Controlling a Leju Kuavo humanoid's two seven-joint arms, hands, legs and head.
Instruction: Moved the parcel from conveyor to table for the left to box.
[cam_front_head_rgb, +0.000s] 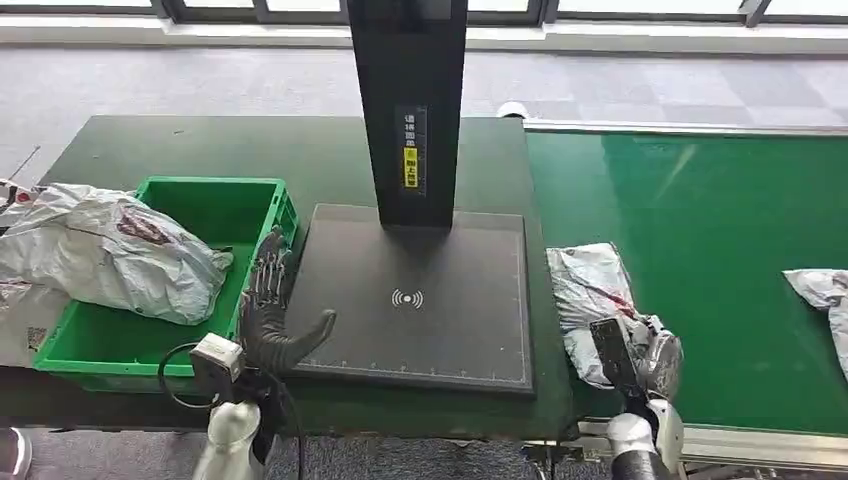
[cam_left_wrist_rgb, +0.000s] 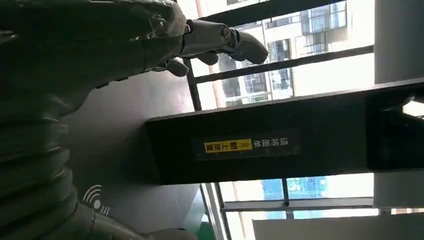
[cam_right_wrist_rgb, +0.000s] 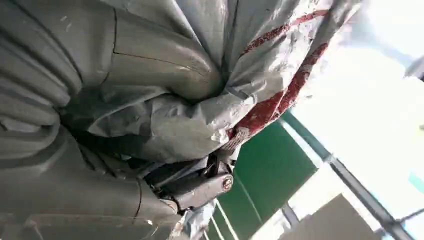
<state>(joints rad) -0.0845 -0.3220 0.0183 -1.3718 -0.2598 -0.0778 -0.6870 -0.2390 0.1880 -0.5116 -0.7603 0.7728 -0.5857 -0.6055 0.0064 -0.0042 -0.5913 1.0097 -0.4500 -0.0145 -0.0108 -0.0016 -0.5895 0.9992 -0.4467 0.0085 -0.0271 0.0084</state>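
The green conveyor (cam_front_head_rgb: 700, 250) fills the right side of the head view, butted against the dark green counter (cam_front_head_rgb: 200, 150) that takes up the left and centre. On the counter lies a flat dark scanning pad (cam_front_head_rgb: 420, 330) with a white wireless mark near its middle, and a black upright post (cam_front_head_rgb: 408, 100) with a yellow-and-white label rises from the pad's far edge. To the left of the pad sits a green crate (cam_front_head_rgb: 215, 200), and a large crumpled grey bag (cam_front_head_rgb: 110, 250) lies across the crate's left rim, partly hanging outside it.

The parcel (cam_front_head_rgb: 590, 290), a grey plastic mailer with red printing, lies on the conveyor at its left edge, just beside the pad. The right hand (cam_front_head_rgb: 640, 360) is at the parcel's near end; in the right wrist view the thick grey thumb (cam_right_wrist_rgb: 150, 65) presses into the wrinkled plastic of the parcel (cam_right_wrist_rgb: 260, 75) and the dark fingers (cam_right_wrist_rgb: 200, 187) curl under it, so this hand holds the parcel. Another grey parcel (cam_front_head_rgb: 825, 300) shows at the conveyor's right edge, well apart from the first.

The left hand (cam_front_head_rgb: 272, 320) hovers at the seam between crate and pad, fingers spread wide and holding nothing, the thumb out over the pad. In the left wrist view its fingers (cam_left_wrist_rgb: 225, 42) extend toward the post (cam_left_wrist_rgb: 280, 145).
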